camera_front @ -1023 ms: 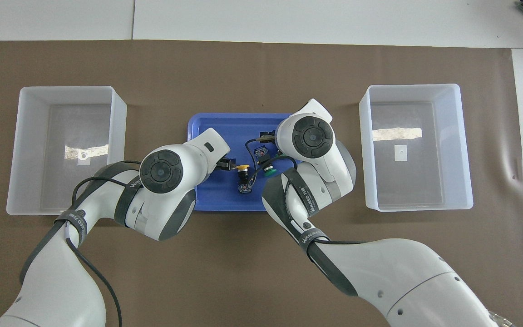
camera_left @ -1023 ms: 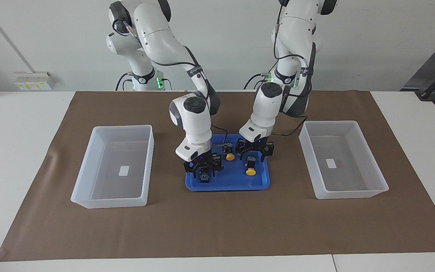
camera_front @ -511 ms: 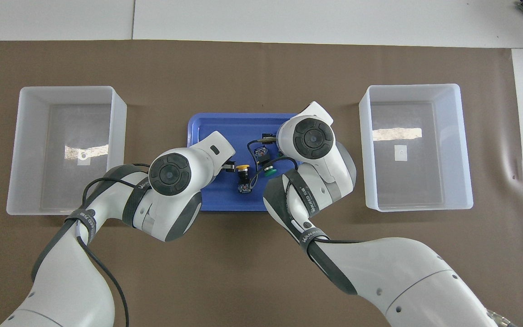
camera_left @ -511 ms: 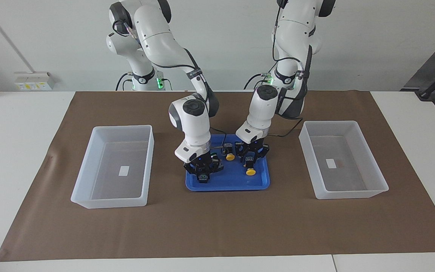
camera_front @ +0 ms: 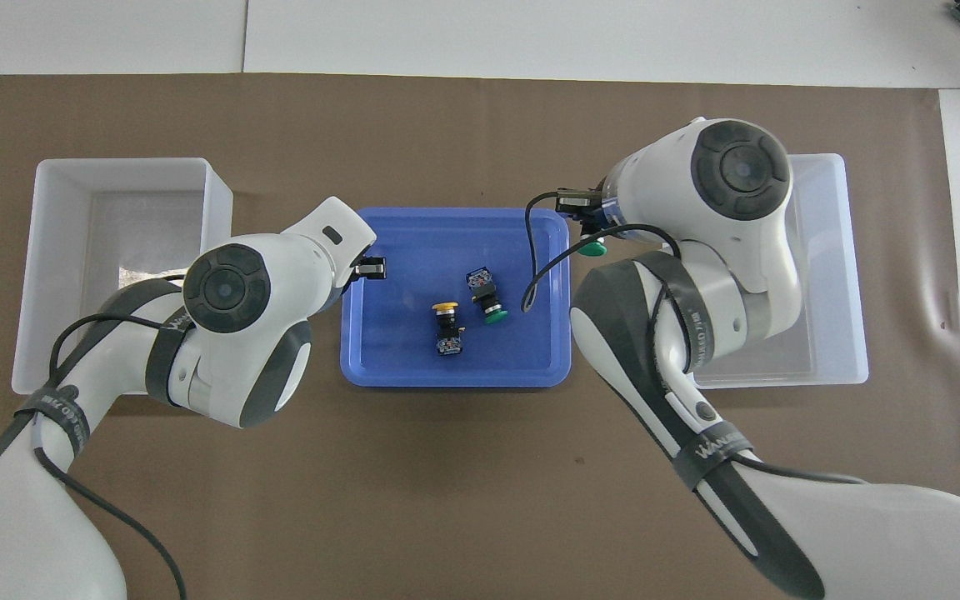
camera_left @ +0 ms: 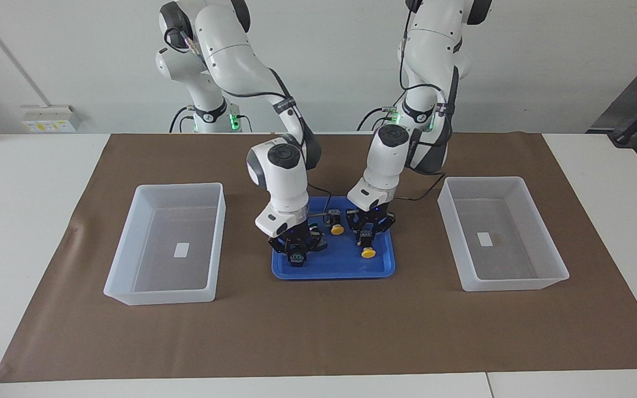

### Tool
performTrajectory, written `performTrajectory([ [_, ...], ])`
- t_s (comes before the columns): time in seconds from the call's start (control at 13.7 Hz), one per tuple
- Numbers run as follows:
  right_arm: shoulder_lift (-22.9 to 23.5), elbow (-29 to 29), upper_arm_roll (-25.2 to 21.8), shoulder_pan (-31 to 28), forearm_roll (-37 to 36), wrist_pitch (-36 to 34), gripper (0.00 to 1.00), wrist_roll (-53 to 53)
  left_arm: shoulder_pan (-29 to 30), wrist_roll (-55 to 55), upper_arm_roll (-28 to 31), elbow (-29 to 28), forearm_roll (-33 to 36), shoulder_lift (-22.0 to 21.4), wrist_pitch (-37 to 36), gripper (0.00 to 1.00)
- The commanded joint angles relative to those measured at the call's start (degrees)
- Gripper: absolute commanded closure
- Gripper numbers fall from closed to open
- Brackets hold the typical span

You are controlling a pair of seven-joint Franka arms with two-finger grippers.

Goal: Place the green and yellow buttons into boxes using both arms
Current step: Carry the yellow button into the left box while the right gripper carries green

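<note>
Green and yellow buttons point(camera_front: 494, 314) are not yet in either box. Seen from above, 2 lie loose in the blue tray point(camera_front: 455, 379), between the 2 pincers: a yellow-capped button point(camera_front: 445, 310) and a green-capped button point(camera_front: 492, 312), just beside each other.

The right pincer point(camera_front: 588, 237) hangs over the tray's rim at the right arm's end, closed on a second green button point(camera_front: 591, 247). The left pincer point(camera_front: 372, 268) is over the rim at the left arm's end; I cannot tell if it holds anything. The 2 views disagree: the facing view has the right pincer point(camera_left: 296, 255) and the left pincer point(camera_left: 371, 229) both low inside the tray point(camera_left: 332, 275).

Any held button could slip on the way across, or strike the tall wall if carried too low. The loose black cable point(camera_front: 530, 283) under the right wrist could drag the buttons beneath it.

The right arm's box point(camera_left: 163, 188) and the left arm's box point(camera_left: 484, 179) flank the pincers, well apart from the tray. Each holds only 1 white label.
</note>
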Motion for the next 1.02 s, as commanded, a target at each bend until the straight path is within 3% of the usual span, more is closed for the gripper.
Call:
performTrajectory([
  [0.0,-2.65,-2.93,0.64,-6.50,1.33,-0.42,1.00,-9.36,5.01,7.20,-0.28,-0.92,1.01,-5.39,-5.58,1.00],
  [0.29,-3.54,-8.55,0.64,-14.86,1.33,1.16,1.00,-24.15,12.49,14.08,-0.37,0.22,1.01,-6.19,-6.30,1.00],
  [0.51,-2.49,-15.93,0.64,-19.08,1.42,13.76,1.00,-33.38,19.51,17.86,-0.46,1.28,1.01,-5.75,-6.57,1.00],
  [0.66,-0.56,-18.58,0.73,-19.62,1.42,20.56,1.00,-33.49,22.86,21.01,-0.46,0.75,1.01,-5.75,-5.87,1.00],
  [0.95,3.92,-18.58,0.73,-21.28,1.42,25.93,1.00,-35.14,26.65,28.50,-0.46,-2.22,0.92,-5.31,-5.51,1.00],
])
